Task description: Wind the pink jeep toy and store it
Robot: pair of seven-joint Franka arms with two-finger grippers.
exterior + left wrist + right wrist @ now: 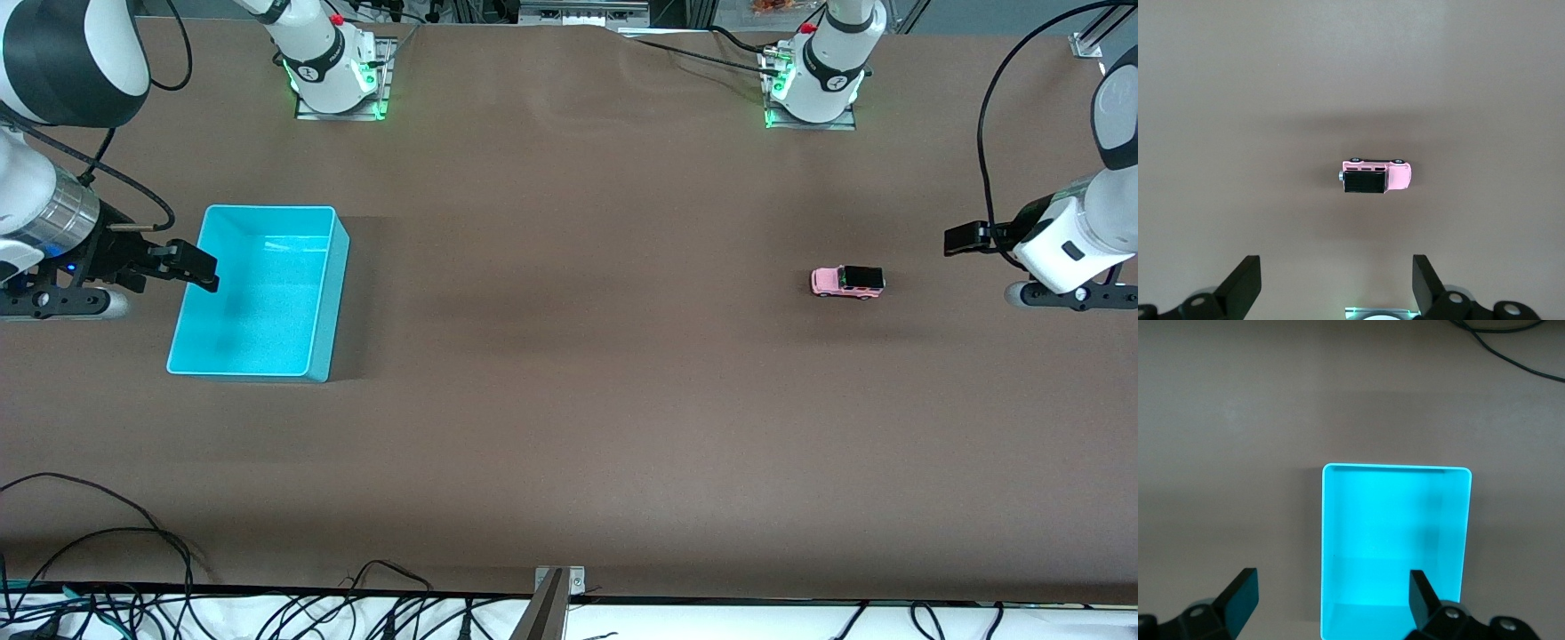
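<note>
The pink jeep toy (847, 282) stands on its wheels on the bare brown desk (569, 373), toward the left arm's end, with its black roof turned toward that end and its pink bonnet toward the middle of the desk. Nothing touches it. The left gripper (965, 238) hangs in the air over the desk just beside the toy, on the side of the left arm's end; in the left wrist view its two fingers (1241, 288) are spread wide apart and hold nothing, and the pink jeep toy (1376, 175) lies on the desk ahead of them, clear of both. A turquoise bin (259, 293) sits well apart from the toy, toward the right arm's end of the desk, open side up. The right gripper (191, 265) is over the bin's edge on the side of the right arm's end, its dark fingertips above the rim. In the right wrist view its fingers (1239, 600) likewise stand wide open and grasp nothing, with the turquoise bin (1329, 540) below and between them.
</note>
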